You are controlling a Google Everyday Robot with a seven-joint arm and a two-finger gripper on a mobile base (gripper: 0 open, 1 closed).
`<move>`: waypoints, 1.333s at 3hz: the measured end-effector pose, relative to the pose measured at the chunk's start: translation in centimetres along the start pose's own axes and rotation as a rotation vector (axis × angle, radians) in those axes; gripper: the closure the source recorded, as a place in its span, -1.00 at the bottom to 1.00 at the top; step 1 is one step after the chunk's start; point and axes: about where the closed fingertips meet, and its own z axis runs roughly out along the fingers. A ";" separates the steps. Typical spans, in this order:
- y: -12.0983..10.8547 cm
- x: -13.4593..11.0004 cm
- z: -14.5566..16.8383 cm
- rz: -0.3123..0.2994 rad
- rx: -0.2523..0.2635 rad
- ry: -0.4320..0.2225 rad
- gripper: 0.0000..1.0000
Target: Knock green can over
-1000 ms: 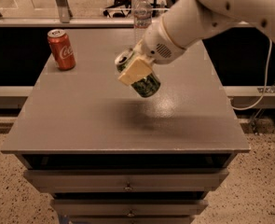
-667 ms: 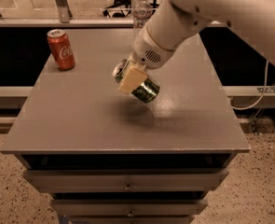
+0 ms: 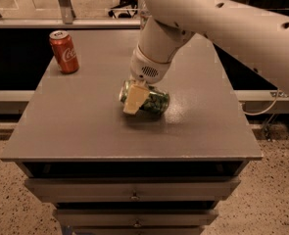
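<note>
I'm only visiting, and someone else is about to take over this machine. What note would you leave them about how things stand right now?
End effector: low over the middle of the grey table, opening around the green can, with one pale finger across the can's front.
Green can: lying on its side on the tabletop.
Red can: upright near the far left corner, well apart from the arm.
Done: the green can is down on its side, so the knock-over looks achieved.
Left: probably just finish letting go and lift the arm away, watching that the can does not roll.
</note>
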 end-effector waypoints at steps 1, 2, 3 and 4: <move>0.2 0.4 0.7 -0.003 -0.014 0.023 -0.84; 0.2 0.6 1.1 -0.003 -0.021 0.036 -1.00; 0.2 0.8 1.1 0.000 -0.022 0.039 -1.00; -0.1 1.7 0.5 0.030 -0.027 0.003 -1.00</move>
